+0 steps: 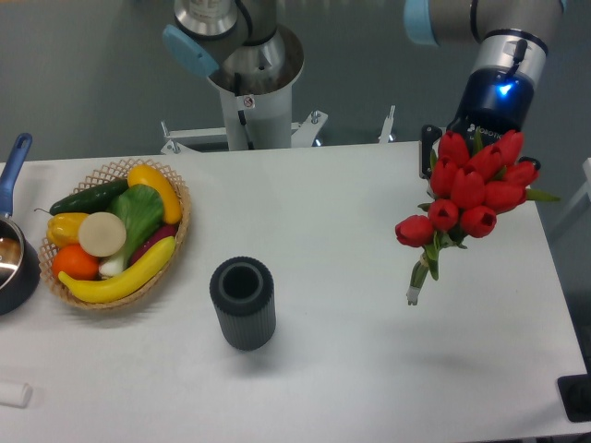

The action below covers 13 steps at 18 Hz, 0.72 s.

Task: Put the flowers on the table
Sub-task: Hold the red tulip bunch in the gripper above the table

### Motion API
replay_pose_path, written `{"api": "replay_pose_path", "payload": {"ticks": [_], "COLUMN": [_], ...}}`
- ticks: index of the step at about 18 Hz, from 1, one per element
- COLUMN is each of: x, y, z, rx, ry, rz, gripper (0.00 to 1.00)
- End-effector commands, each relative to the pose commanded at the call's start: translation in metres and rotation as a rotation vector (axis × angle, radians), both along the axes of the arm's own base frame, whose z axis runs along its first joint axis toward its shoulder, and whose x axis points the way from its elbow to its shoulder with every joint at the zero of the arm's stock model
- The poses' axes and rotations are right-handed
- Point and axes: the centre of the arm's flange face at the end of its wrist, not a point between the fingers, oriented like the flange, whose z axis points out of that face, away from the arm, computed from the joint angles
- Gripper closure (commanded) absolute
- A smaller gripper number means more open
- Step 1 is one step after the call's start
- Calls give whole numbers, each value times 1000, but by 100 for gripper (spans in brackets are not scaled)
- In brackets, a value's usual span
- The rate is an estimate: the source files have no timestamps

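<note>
The flowers (471,189), a bunch of red tulips with green stems, hang in the air over the right part of the white table (342,221). The blooms are up and the stem ends (417,281) point down and to the left, clear of the tabletop. My gripper (478,148) comes down from the upper right and is shut on the flowers. Its fingers are mostly hidden behind the blooms; one dark finger (428,152) shows at the left of the bunch.
A dark ribbed vase (243,303) stands upright at the table's front middle. A wicker basket (181,231) of fruit and vegetables sits at the left, a dark pot (14,268) beside it. The robot base (249,83) stands behind the table.
</note>
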Motion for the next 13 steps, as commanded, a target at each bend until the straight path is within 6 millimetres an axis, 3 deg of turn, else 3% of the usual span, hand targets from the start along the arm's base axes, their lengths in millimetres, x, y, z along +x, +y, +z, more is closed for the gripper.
{"api": "replay_pose_path", "payload": {"ticks": [13], "x": [6], "y": [-4], "z": [-1], "rx": [-125], "ry": [22], "rz": [75], "gripper": [51]}}
